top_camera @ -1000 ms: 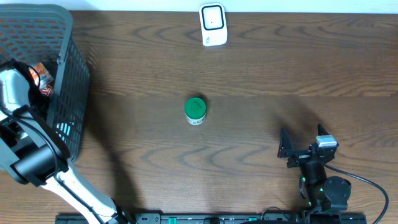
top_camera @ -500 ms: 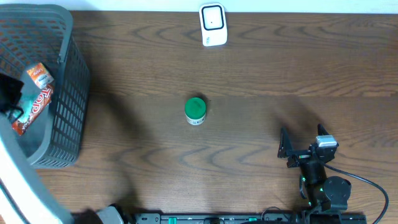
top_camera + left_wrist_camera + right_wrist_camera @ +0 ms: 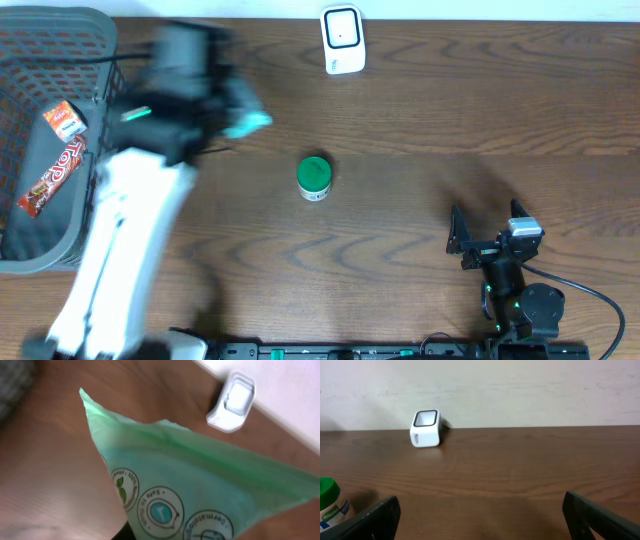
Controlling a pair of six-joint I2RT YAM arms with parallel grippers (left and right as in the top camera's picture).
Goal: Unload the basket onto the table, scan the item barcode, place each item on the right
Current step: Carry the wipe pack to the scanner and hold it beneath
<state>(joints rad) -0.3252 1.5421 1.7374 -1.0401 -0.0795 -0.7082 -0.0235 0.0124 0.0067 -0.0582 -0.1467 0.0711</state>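
My left gripper (image 3: 235, 112) hangs blurred over the table's left half, shut on a soft green pouch (image 3: 250, 122). In the left wrist view the pouch (image 3: 200, 485) fills most of the frame, showing round printed seals and hiding the fingers. The white barcode scanner (image 3: 341, 40) stands at the table's far edge, up and right of the pouch; it also shows as a scanner (image 3: 232, 402) beyond the pouch's top edge. My right gripper (image 3: 490, 235) rests open at the near right, with nothing between its fingers (image 3: 375, 520).
A grey mesh basket (image 3: 110, 120) at the far left holds a red snack bar (image 3: 55, 170). A small white bottle with a green lid (image 3: 314, 177) stands mid-table; it appears as a bottle (image 3: 331, 505) at the right wrist view's left edge, the scanner (image 3: 425, 428) behind it.
My left arm has swung out of the basket and rightward over the table, carrying the green pouch. The right arm has not moved.
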